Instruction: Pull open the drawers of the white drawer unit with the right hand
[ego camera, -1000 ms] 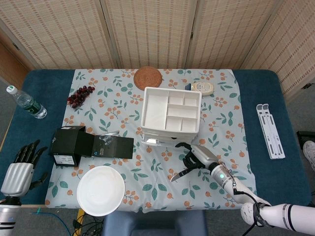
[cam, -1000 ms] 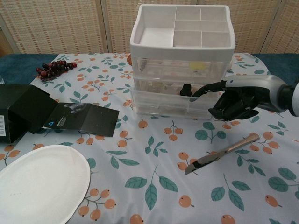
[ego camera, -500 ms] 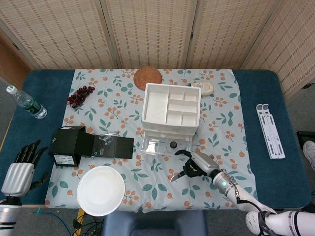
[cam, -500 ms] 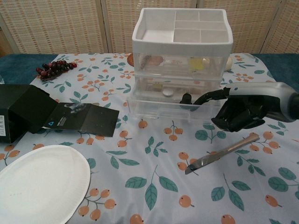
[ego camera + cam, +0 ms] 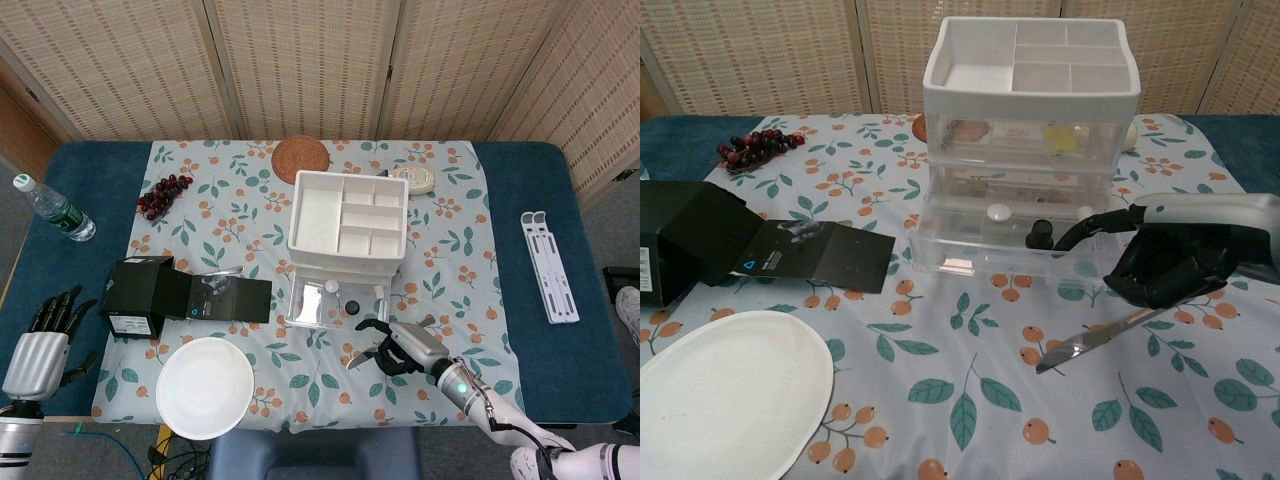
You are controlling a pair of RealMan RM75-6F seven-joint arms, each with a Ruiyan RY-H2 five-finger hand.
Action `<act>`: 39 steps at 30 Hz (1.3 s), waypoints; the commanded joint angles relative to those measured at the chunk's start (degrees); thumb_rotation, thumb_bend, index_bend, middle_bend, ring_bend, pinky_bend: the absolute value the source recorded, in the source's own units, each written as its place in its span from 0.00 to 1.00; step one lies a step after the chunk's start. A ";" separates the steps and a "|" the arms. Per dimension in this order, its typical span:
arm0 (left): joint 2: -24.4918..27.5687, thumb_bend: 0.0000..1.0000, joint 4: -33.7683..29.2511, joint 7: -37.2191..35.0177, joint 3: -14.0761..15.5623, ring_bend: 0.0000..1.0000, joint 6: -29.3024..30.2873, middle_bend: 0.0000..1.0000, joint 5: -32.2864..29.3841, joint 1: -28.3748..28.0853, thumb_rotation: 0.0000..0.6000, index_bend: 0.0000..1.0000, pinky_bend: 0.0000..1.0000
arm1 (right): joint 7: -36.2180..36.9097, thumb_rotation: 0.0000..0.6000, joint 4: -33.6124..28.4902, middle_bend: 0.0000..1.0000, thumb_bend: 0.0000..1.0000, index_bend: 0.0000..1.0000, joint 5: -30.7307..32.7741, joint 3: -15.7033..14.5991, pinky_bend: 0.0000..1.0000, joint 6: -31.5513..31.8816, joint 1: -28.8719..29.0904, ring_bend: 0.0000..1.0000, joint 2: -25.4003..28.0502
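The white drawer unit [image 5: 348,225] [image 5: 1030,70] stands mid-table with a divided tray on top. Its clear bottom drawer [image 5: 335,303] [image 5: 980,245] is pulled well out toward the front edge, and small white and black items show inside. My right hand [image 5: 400,348] [image 5: 1170,262] is at the drawer's front right corner. One finger [image 5: 1080,228] reaches over the drawer's front rim and the others are curled in. My left hand [image 5: 45,345] rests at the table's near left corner with fingers spread and nothing in it.
A utility knife [image 5: 356,358] [image 5: 1110,335] lies just under the right hand. A black box [image 5: 140,297] [image 5: 690,240] and a white plate [image 5: 205,387] [image 5: 720,390] sit front left. Grapes [image 5: 162,194], a water bottle [image 5: 52,208], a woven coaster [image 5: 301,158] and a white stand [image 5: 549,265] lie around.
My right hand has drawn back toward the table's front edge, and the bottom drawer has slid out with it. The left hand has not moved.
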 commanded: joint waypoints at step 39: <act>0.21 0.30 -0.73 0.18 0.11 0.04 0.85 0.00 0.72 0.26 1.00 0.15 0.07 | -27.14 1.00 -0.55 0.84 0.45 0.19 -13.51 3.22 1.00 2.63 8.42 0.96 6.85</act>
